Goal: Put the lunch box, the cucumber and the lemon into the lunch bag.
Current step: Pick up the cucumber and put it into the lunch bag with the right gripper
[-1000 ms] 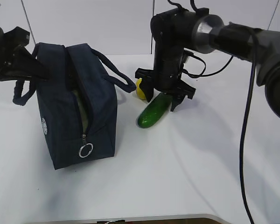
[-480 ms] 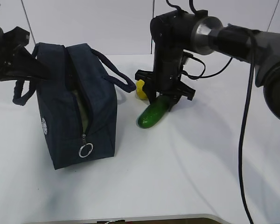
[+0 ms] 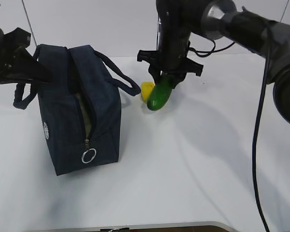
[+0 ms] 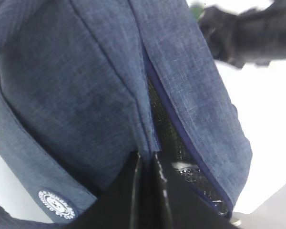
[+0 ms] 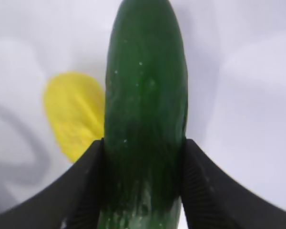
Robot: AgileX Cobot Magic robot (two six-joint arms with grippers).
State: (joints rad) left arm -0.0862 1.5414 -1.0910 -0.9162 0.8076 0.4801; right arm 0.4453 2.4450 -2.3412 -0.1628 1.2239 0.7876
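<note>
A: Lifted since a second ago, the smooth dark green cucumber (image 3: 160, 95) now hangs off the white table (image 3: 183, 169) in the right hand (image 3: 167, 79); before, it lay flat with the fingers wide around it.

B: And the grip?

A: Right wrist view shows both black fingers (image 5: 83, 191) pressed against the cucumber's (image 5: 145, 114) sides, clamped on it near one end, the other end pointing down and out.

B: Start from the near side, then.

A: Nearest stands the boxy dark navy fabric lunch bag (image 3: 79, 113), upright on the table, unmoved, its silver ring zipper pull (image 3: 89, 155) low on the near face and the white round emblem (image 3: 45, 130) on its left side. The zipper is open; a pale green strip (image 3: 85, 116) shows in the gap, and I can't tell what it is.

B: The left hand?

A: The left hand (image 4: 147, 191) has its fingers together, pinching the fabric edge beside the bag's (image 4: 76, 95) opening, as it did before.

B: And farther back?

A: The small bright yellow lemon (image 3: 146, 90) rests on the table just beside the hanging cucumber, right of the bag's loop handle (image 3: 118, 77). In the right wrist view the lemon (image 5: 72, 114) sits left of the cucumber.
</note>
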